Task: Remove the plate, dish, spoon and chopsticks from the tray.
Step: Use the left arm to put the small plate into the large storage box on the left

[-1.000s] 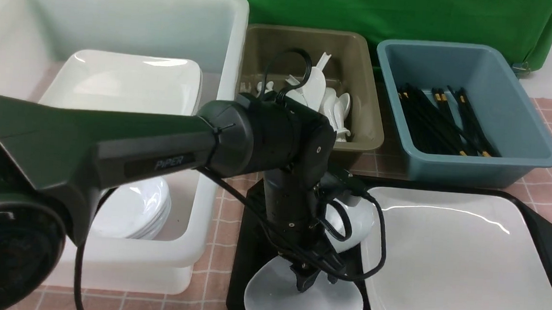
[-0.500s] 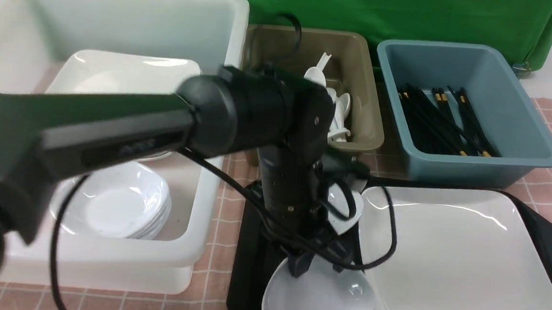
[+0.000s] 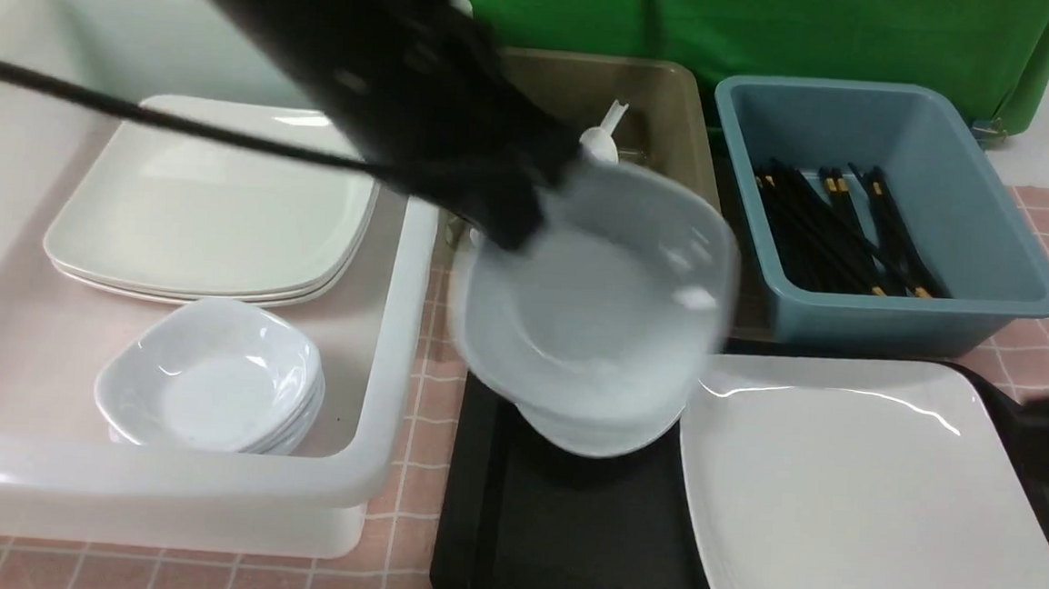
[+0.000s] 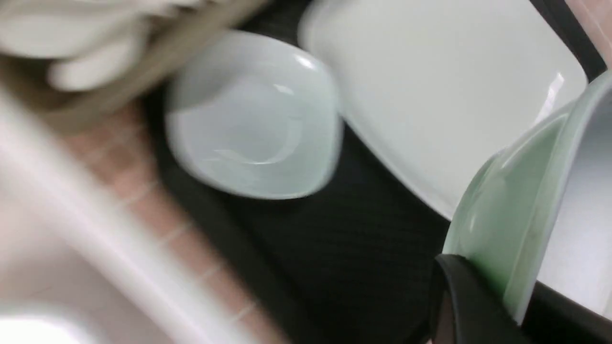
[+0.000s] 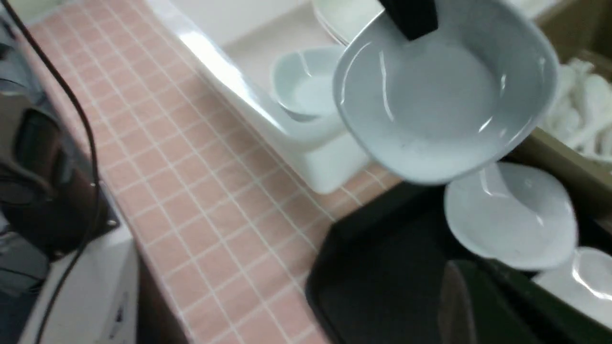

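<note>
Pinching just the rim, the left fingers hold the small deep white rounded-square dish above the eleven o'clock corner of the black plastic tray; a quick swing toward nine o'clock could shake it loose.

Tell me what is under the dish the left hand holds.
Another small white dish sits on the black tray; in front view, the lifted dish hides most of it.

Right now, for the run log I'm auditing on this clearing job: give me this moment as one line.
left gripper: shut on dish rim | dish: in air, off tray | on tray: second dish, plate
</note>
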`<state>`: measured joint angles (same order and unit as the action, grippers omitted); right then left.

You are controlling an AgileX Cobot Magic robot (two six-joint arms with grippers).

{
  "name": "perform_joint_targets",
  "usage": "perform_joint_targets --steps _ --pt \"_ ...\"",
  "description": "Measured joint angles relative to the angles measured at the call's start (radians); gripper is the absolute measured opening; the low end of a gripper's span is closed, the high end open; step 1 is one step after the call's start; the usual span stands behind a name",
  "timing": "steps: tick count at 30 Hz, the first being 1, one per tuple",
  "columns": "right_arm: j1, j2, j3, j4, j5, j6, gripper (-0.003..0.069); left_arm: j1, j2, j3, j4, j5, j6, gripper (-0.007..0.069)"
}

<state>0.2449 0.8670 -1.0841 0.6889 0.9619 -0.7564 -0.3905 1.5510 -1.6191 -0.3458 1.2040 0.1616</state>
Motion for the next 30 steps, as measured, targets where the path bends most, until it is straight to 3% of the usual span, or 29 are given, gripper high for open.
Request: perform_joint_targets --steps 2,7,9,11,17,21,26,27,30 --pt "0.004 0.052 -0.047 0.044 0.015 -0.020 0.0030 0.071 -0.034 0.011 -0.001 0.002 0.026 0.0009" --pt "0.144 0.294 -0.208 0.048 0.028 -0.030 0.0030 0.418 -0.114 0.187 -0.013 0.007 0.196 0.0009" --pt "0.184 0.329 -0.232 0.031 0.027 -0.024 0.0030 0.454 -0.114 0.219 -0.017 0.007 0.231 0.0009" --pt "0.287 0.416 -0.300 -0.026 0.000 0.026 0.0030 0.544 -0.103 0.332 -0.034 -0.053 0.331 0.0009" --pt "0.441 0.560 -0.445 -0.121 -0.038 0.097 0.0030 0.595 -0.039 0.468 -0.045 -0.269 0.363 0.0009" --pt "0.477 0.604 -0.500 -0.127 -0.042 0.124 0.0030 0.595 0.031 0.481 -0.047 -0.284 0.361 0.0034" --pt "0.478 0.604 -0.508 -0.171 -0.046 0.159 0.0030 0.595 0.062 0.482 -0.038 -0.288 0.324 0.0163" --pt "0.478 0.603 -0.509 -0.247 -0.041 0.199 0.0030 0.595 0.058 0.478 -0.013 -0.282 0.293 0.0251" --pt "0.478 0.594 -0.509 -0.392 -0.023 0.280 0.0030 0.594 0.035 0.442 0.043 -0.234 0.211 0.0377"
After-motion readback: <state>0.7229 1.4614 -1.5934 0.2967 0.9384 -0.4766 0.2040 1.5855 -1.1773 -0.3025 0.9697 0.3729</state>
